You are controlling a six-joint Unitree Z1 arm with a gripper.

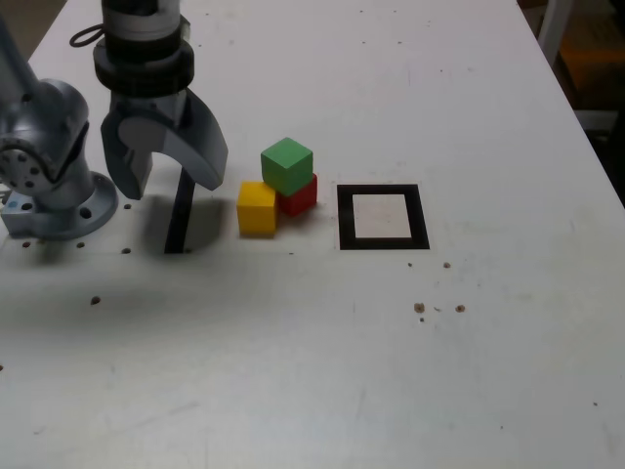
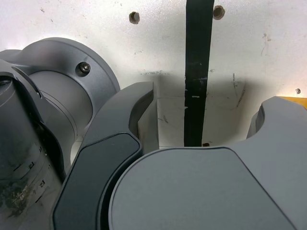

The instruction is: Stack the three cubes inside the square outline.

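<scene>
In the exterior view the green cube (image 1: 287,164) sits on top of the red cube (image 1: 302,195), and the yellow cube (image 1: 257,207) stands on the table touching them on the exterior view's left. The square outline (image 1: 383,216), black with a white centre, lies flat just to the exterior view's right of the cubes and holds nothing. My gripper (image 1: 168,182) hangs above the table to the exterior view's left of the yellow cube, jaws open and empty. In the wrist view the gripper (image 2: 201,117) shows open over the thin black bar (image 2: 196,72); a sliver of the yellow cube (image 2: 296,99) peeks past one finger.
The arm's grey base (image 1: 54,186) stands at the exterior view's left. A thin black bar (image 1: 180,210) lies on the white table (image 1: 322,371) under the gripper. Small screw holes dot the table. The table's far right edge borders clutter beyond.
</scene>
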